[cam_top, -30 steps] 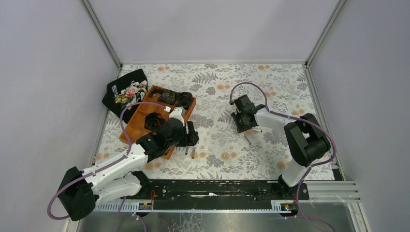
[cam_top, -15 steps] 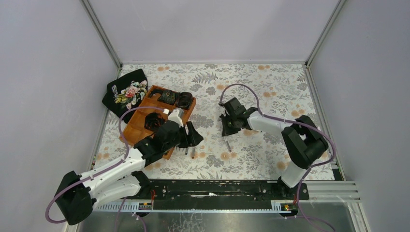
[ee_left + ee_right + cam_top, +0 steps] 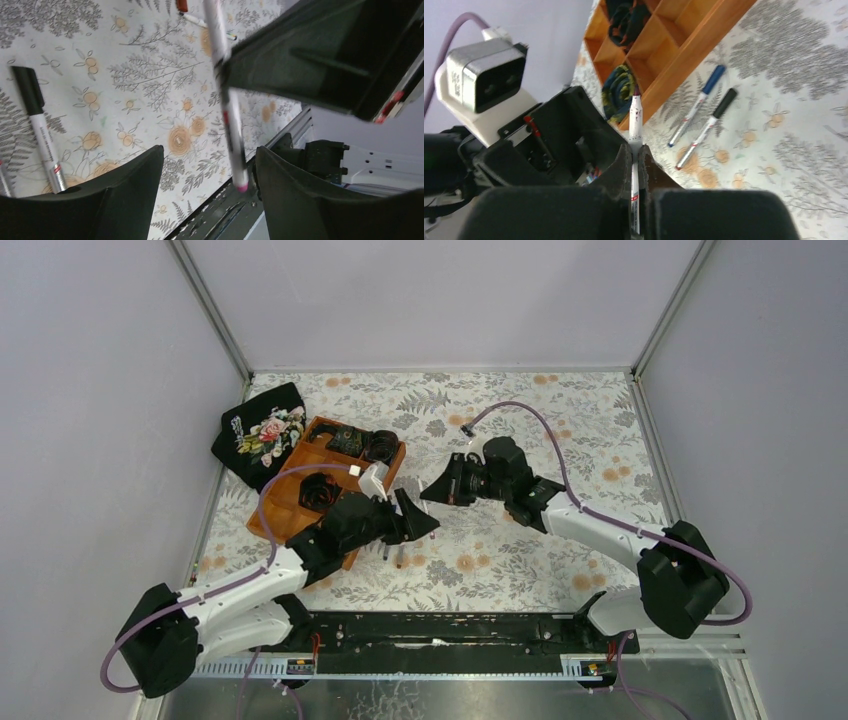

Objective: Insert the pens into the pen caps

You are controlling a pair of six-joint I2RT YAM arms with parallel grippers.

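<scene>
Right gripper [image 3: 636, 152] is clamped tight on a pen [image 3: 635, 112] and has swung it over beside the wooden tray [image 3: 684, 45], right up to the left gripper [image 3: 209, 155], which is half open and apparently empty. Handover next, probably.

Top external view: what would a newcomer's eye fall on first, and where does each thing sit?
Mid-table, the right gripper, shut on a pen, points it at the open left gripper, almost tip to tip. To the left sits an orange wooden tray, with a black flowered cloth behind it.
</scene>
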